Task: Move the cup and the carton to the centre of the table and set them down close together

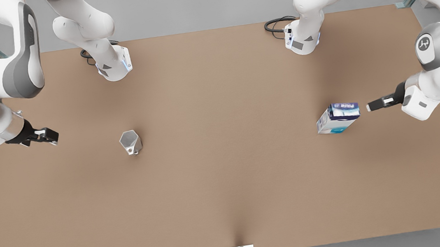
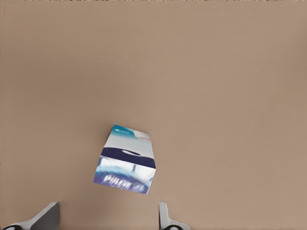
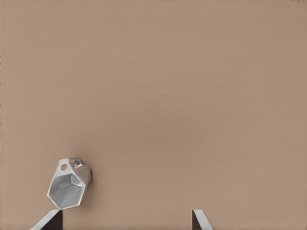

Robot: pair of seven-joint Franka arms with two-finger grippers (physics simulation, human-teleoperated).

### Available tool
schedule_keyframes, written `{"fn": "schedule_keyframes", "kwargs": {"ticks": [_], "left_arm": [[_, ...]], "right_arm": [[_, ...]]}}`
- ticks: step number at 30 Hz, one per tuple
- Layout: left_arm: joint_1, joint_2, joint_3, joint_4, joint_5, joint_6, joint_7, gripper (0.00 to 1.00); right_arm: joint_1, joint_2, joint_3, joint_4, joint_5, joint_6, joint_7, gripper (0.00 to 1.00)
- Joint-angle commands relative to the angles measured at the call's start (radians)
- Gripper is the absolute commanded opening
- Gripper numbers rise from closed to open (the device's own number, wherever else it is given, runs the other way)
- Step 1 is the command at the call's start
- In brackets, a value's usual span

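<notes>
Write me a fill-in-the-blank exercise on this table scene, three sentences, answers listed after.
1. The left gripper, fingers open, hovers beside the ____.
2. The right gripper, fingers open, is nearest the ____, which stands apart from it.
3. The cup and the carton both rest on the ____, far apart.

Missing words: carton; cup; table
</notes>
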Motion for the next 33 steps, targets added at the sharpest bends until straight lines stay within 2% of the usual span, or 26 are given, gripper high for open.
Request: {"fn": "schedule_keyframes", "kwargs": {"ticks": [1, 6, 9, 10, 12, 15, 23, 26, 31, 33], "left_arm": [[0.000, 0.000, 0.001, 0.000, 0.021, 0.001, 0.000, 1.00], [-0.003, -0.002, 0.001, -0.002, 0.058, 0.001, -0.006, 1.00], [0.000, 0.000, 0.003, -0.009, 0.058, 0.001, -0.006, 1.00], [0.000, 0.000, 0.003, -0.009, 0.058, 0.003, -0.006, 1.00], [0.001, 0.001, 0.003, -0.017, 0.058, 0.004, -0.006, 1.00], [0.001, 0.001, 0.003, -0.018, 0.057, 0.004, -0.006, 1.00], [0.001, 0.008, 0.003, -0.018, 0.057, 0.003, -0.006, 1.00], [0.001, 0.008, 0.003, -0.020, 0.057, 0.003, -0.006, 1.00], [0.001, 0.008, 0.003, -0.018, 0.057, 0.003, -0.006, 1.00], [0.001, 0.008, 0.003, -0.020, 0.057, 0.003, -0.006, 1.00]], "right_arm": [[0.062, 0.000, 0.000, 0.000, 0.002, 0.002, 0.005, 1.00], [0.116, 0.103, 0.023, -0.019, 0.062, -0.071, 0.044, 1.00], [0.117, 0.098, 0.112, -0.049, 0.062, -0.069, 0.076, 1.00], [0.122, 0.100, 0.136, -0.100, 0.060, 0.000, 0.078, 1.00], [0.111, 0.101, 0.136, -0.268, 0.057, 0.207, 0.078, 1.00], [0.056, 0.103, 0.132, -0.416, 0.052, 0.419, 0.073, 1.00], [0.057, 0.064, 0.138, -0.511, 0.077, 0.411, 0.079, 1.00], [0.082, 0.060, 0.205, -0.514, 0.117, 0.390, 0.183, 1.00], [0.111, 0.089, 0.241, -0.606, 0.115, 0.606, 0.243, 1.00], [0.109, 0.104, 0.241, -0.606, 0.114, 0.630, 0.242, 1.00]]}}
